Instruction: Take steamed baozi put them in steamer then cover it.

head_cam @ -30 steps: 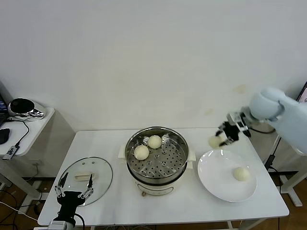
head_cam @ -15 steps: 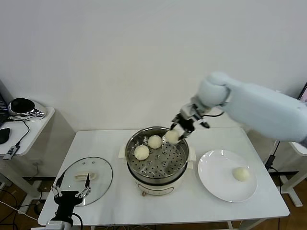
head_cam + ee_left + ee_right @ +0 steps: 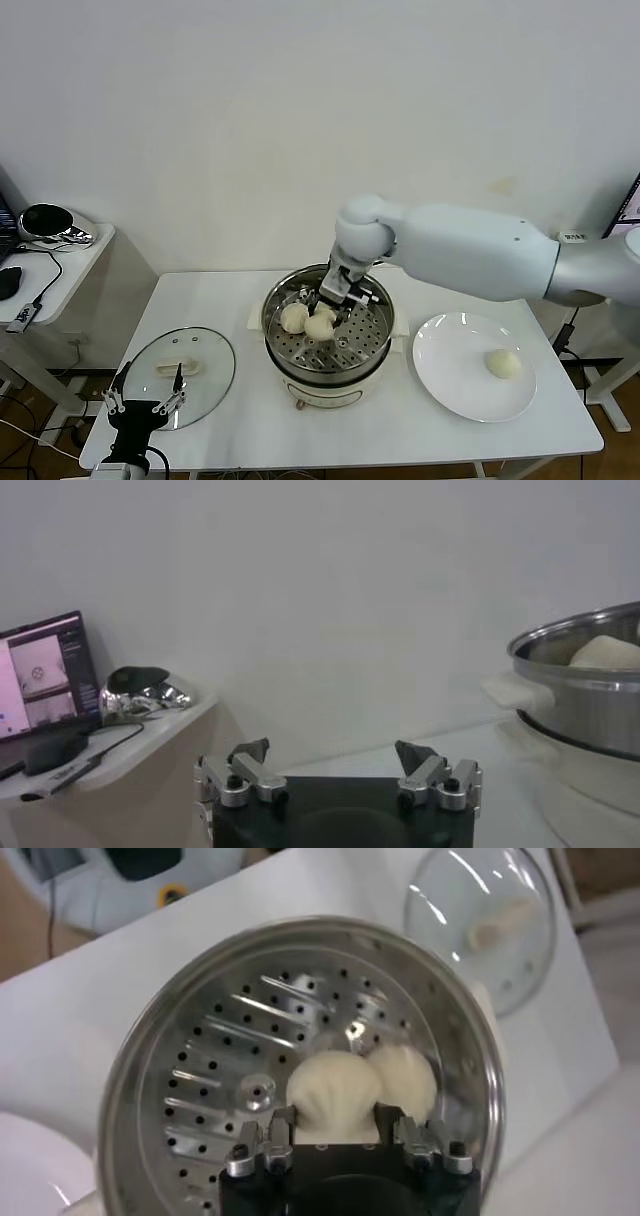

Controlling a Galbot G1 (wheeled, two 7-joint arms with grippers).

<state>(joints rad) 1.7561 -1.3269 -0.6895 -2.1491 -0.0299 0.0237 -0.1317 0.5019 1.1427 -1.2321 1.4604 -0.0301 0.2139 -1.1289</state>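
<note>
Lab: bare wall, laptop (image 3: 40, 675) desk

Even, bright indoor light fills the head view; the white wall behind is evenly lit, with no harsh shadows. The steamer (image 3: 325, 325) casts only a soft, faint shadow on the white table (image 3: 230, 290). In the right wrist view the perforated tray (image 3: 230, 1063) throws bright specular streaks, and the glass lid (image 3: 480, 913) carries white glare arcs. The left wrist view looks dimmer and greyish, with soft focus on the laptop screen (image 3: 42, 675) and side desk.
</note>
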